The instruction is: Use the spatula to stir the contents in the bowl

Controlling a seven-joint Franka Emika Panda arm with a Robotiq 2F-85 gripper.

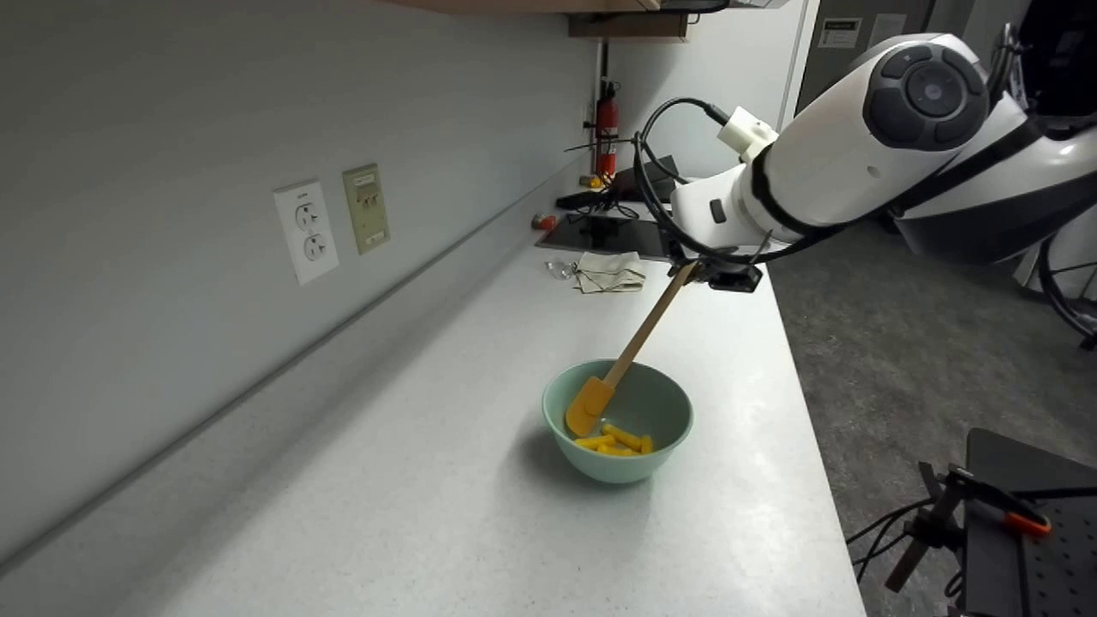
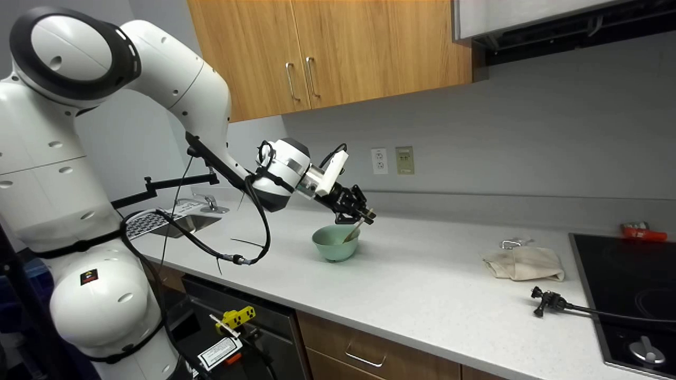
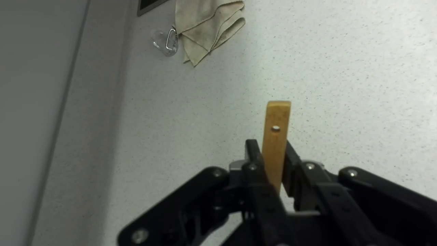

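Observation:
The spatula [image 1: 649, 324] has a tan wooden handle and a yellow-orange blade. My gripper [image 3: 271, 150] is shut on the upper handle, whose holed end sticks out past the fingers in the wrist view. The spatula slants down and its blade is inside the mint-green bowl [image 1: 613, 468], near the inner wall; I cannot tell if it touches. The yellow contents [image 1: 619, 440] are several short pieces at the bowl's bottom, beside the blade. In an exterior view, the gripper [image 2: 367, 214] is above the bowl [image 2: 332, 246], whose wall hides the contents. The wrist view does not show the bowl.
The bowl stands on a white counter [image 1: 411, 480] along a grey wall. A folded beige cloth [image 2: 528, 264] and a clear item with a metal clip [image 3: 167, 42] lie farther along, near a black cooktop [image 2: 634, 285]. A black mount with a cable [image 2: 549, 302] lies there. Wooden cabinets [image 2: 369, 53] hang above.

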